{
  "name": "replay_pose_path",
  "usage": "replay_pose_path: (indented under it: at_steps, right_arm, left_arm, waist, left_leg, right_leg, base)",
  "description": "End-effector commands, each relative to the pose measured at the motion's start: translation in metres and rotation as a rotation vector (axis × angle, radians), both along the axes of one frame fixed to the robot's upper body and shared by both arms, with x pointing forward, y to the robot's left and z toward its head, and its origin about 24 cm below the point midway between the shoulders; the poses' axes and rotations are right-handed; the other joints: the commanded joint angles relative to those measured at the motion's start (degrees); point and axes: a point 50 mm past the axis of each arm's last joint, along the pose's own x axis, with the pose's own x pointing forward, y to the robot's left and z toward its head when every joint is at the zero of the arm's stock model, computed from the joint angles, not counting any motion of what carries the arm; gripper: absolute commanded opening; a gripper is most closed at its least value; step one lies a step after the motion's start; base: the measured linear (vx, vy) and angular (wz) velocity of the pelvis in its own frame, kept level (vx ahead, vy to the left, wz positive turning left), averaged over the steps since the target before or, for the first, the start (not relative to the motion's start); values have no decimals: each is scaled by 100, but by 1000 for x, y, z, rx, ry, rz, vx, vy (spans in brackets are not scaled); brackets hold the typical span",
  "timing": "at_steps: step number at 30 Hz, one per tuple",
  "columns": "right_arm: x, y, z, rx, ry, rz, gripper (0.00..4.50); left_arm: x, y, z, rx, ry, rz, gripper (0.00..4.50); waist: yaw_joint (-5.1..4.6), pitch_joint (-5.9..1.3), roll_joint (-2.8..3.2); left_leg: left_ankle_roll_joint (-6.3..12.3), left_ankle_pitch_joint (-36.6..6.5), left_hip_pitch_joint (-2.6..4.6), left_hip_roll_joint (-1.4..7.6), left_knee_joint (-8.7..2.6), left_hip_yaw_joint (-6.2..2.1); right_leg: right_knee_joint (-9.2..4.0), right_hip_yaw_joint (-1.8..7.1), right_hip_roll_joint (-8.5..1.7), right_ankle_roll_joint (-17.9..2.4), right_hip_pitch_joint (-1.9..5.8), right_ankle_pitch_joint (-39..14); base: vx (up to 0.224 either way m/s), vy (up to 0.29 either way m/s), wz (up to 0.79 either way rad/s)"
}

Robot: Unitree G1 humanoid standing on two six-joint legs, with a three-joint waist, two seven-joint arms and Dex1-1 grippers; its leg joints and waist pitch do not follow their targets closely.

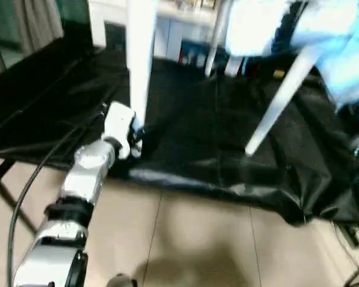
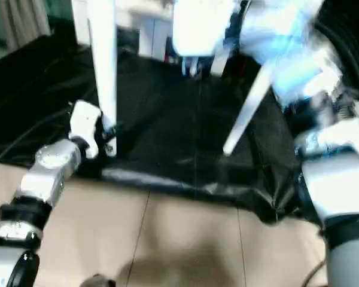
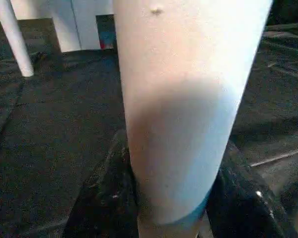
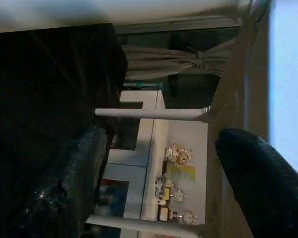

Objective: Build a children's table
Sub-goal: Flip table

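Note:
The children's table stands on its legs on a black cloth (image 1: 185,137), its white tabletop (image 2: 203,27) out of sight above the head views. My left gripper (image 1: 136,139) is shut on the near left leg (image 1: 140,60) just above its foot. In the left wrist view this leg (image 3: 188,99) rises between the black fingers (image 3: 107,188). A second leg (image 1: 281,98) slants down at the right and a far leg (image 1: 217,36) stands behind. My right gripper (image 4: 164,178) is open with nothing between its fingers (image 4: 84,173). My right forearm (image 2: 341,173) is at the right edge.
The cloth's front edge (image 1: 227,191) drops to a tiled floor (image 1: 197,245). A white cabinet (image 1: 173,36) stands behind the table, and a grey curtain (image 4: 179,62) hangs nearby. A black cable (image 1: 30,185) runs along my left arm.

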Motion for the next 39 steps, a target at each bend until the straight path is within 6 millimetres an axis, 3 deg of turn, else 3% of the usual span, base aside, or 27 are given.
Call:
replay_pose_path:
  at_steps: [1, 2, 3, 4, 6, 7, 8, 10, 11, 13, 14, 15, 16, 17, 18, 20, 22, 24, 26, 27, 31, 35, 36, 37, 39]
  right_arm:
    - [-11, -2, 22, 78, -93, 54, 382]
    - [-14, -1, 24, 104, -98, 78, 382]
    - [-21, 1, 26, 175, -103, 139, 382]
    - [-24, 2, 26, 195, -102, 158, 382]
    - [-30, 1, 20, 266, -79, 186, 382]
    - [-31, -1, 15, 294, -60, 186, 382]
    - [-31, -2, 4, 322, -26, 171, 382]
    - [-28, -5, -21, 383, 52, 132, 382]
    - [-28, -5, -21, 383, 52, 132, 382]
    - [-28, -10, -52, 490, 151, 73, 382]
    - [-28, -11, -56, 505, 161, 63, 382]
    - [-30, -18, -85, 651, 250, -35, 382]
    - [-31, -21, -96, 721, 289, -81, 382]
    - [-32, -23, -103, 767, 316, -111, 382]
    - [-35, -27, -114, 865, 353, -161, 382]
    - [-37, -30, -122, 941, 380, -203, 382]
    - [-41, -37, -139, 1104, 439, -290, 382]
    - [-43, -39, -144, 1149, 458, -320, 382]
    - [-49, -46, -155, 1217, 489, -392, 382]
    - [-49, -46, -156, 1223, 490, -398, 382]
    - [-49, -63, -164, 1290, 485, -538, 382]
    - [-51, -71, -167, 1283, 504, -589, 382]
    - [-51, -75, -168, 1289, 500, -606, 382]
    - [-51, -77, -169, 1291, 497, -616, 382]
    - [-48, -82, -169, 1301, 496, -630, 382]
  left_arm:
    - [7, -4, 16, 50, -68, -3, 154]
    - [8, -2, 15, 54, -67, 10, 154]
    - [9, 3, 14, 79, -65, 47, 154]
    - [10, 5, 13, 90, -65, 58, 154]
    - [11, 12, 13, 118, -75, 105, 154]
    - [12, 13, 12, 129, -75, 111, 154]
    - [12, 15, 11, 159, -77, 112, 154]
    - [11, 16, 10, 180, -77, 100, 154]
    - [11, 16, 10, 180, -77, 100, 154]
    - [12, 16, 10, 173, -88, 98, 154]
    - [11, 16, 10, 166, -87, 99, 154]
    - [11, 15, 9, 98, -70, 102, 154]
    - [10, 15, 9, 73, -70, 109, 189]
    - [10, 16, 9, 60, -73, 116, 189]
    - [9, 17, 10, 41, -72, 122, 224]
    - [8, 18, 10, 14, -75, 136, 226]
    - [7, 21, 11, -26, -79, 159, 243]
    - [6, 21, 12, -42, -85, 163, 264]
    - [4, 23, 12, -66, -90, 167, 282]
    - [4, 23, 12, -67, -91, 168, 282]
    - [0, 30, 14, -36, -109, 206, 307]
    - [-8, 40, 15, 22, -117, 238, 316]
    - [-10, 41, 15, 18, -123, 234, 316]
    - [-12, 40, 16, 13, -129, 224, 316]
    - [-16, 40, 17, -1, -143, 203, 316]
  waist:
    - [-2, -483, 195]
    - [-49, -396, 207]
    - [-51, -403, 194]
    - [-53, -415, 191]
    - [-56, -393, 191]
    - [-53, -397, 149]
    - [-59, -384, 155]
    - [-100, -425, 170]
    - [-100, -425, 170]
    - [-107, -436, 165]
    - [-96, -439, 173]
    - [-82, -438, 201]
    - [-77, -426, 198]
    - [-77, -426, 198]
    - [-77, -437, 170]
    - [-78, -416, 159]
    - [-68, -375, 172]
    - [-65, -389, 163]
    - [-68, -309, 135]
    - [-59, -325, 134]
    - [-64, -217, 49]
    - [-83, -144, 57]
    - [-89, -111, 35]
    - [-80, -115, 44]
    - [-87, -57, 57]
  left_leg:
    - [-230, -1321, 236, 422, -493, -175]
    - [-421, -2542, 259, 422, -527, -169]
    - [-575, -3174, 319, 434, -503, -202]
    - [-618, -3261, 322, 439, -502, -221]
    - [-600, -3146, 293, 437, -554, -223]
    - [-570, -3073, 311, 448, -569, -220]
    - [-567, -3083, 310, 444, -583, -225]
    - [-655, -3194, 334, 447, -601, -239]
    - [-655, -3194, 334, 447, -601, -239]
    - [-614, -2982, 315, 438, -618, -218]
    - [-616, -3037, 350, 444, -618, -207]
    - [-623, -3035, 371, 447, -625, -196]
    - [-620, -3088, 394, 452, -631, -178]
    - [-620, -3088, 394, 452, -631, -178]
    - [-623, -3106, 376, 442, -633, -182]
    - [-578, -2894, 319, 426, -641, -177]
    - [-524, -2825, 326, 425, -642, -155]
    - [-468, -2615, 315, 423, -639, -147]
    - [-418, -2542, 312, 416, -660, -122]
    - [-377, -2492, 330, 406, -645, -107]
    - [-231, -2095, 285, 391, -666, -69]
    - [-110, -1590, 262, 388, -666, -47]
    - [-48, -1332, 232, 376, -659, -34]
    - [-19, -1227, 239, 380, -650, -27]
    - [78, -1046, 260, 378, -643, -1]
  right_leg:
    - [-521, 312, -338, -878, 175, -1397]
    - [-595, 303, -335, -837, 65, -2111]
    - [-659, 306, -378, -725, 24, -2616]
    - [-674, 299, -379, -670, 32, -2666]
    - [-707, 287, -354, -605, 65, -2541]
    - [-720, 297, -356, -594, 53, -2394]
    - [-720, 293, -345, -588, 52, -2382]
    - [-710, 282, -345, -651, 73, -2234]
    - [-710, 282, -345, -651, 73, -2234]
    - [-709, 292, -340, -733, 90, -1906]
    - [-726, 292, -351, -753, 65, -1895]
    - [-727, 304, -347, -792, 50, -1809]
    - [-749, 325, -344, -823, 15, -1763]
    - [-749, 325, -344, -823, 15, -1763]
    - [-732, 320, -350, -834, 36, -1791]
    - [-720, 331, -360, -776, 64, -1794]
    - [-743, 355, -371, -733, 22, -1866]
    - [-728, 361, -362, -711, 41, -1743]
    - [-749, 373, -336, -679, -4, -1705]
    - [-743, 383, -341, -682, -2, -1694]
    - [-742, 408, -317, -593, -17, -1631]
    - [-672, 430, -270, -583, 9, -1116]
    - [-643, 435, -260, -637, 18, -825]
    - [-622, 439, -260, -674, 26, -684]
    - [-602, 451, -236, -791, 9, -429]
  base:
    - [0, 0, 0]
    - [-54, -37, -12]
    - [0, 0, 0]
    - [0, 0, 0]
    - [0, 0, 0]
    - [0, 0, 0]
    - [0, 0, 0]
    - [0, 0, 0]
    - [0, 0, 0]
    - [0, 0, 0]
    - [0, 0, 0]
    - [0, 0, 0]
    - [0, 0, 0]
    - [0, 0, 0]
    - [0, 0, 0]
    - [0, 0, 0]
    - [0, 0, 0]
    - [0, 0, 0]
    - [0, 0, 0]
    - [0, 0, 0]
    - [0, 0, 0]
    - [0, 0, 0]
    - [0, 0, 0]
    - [0, 0, 0]
    - [0, 0, 0]
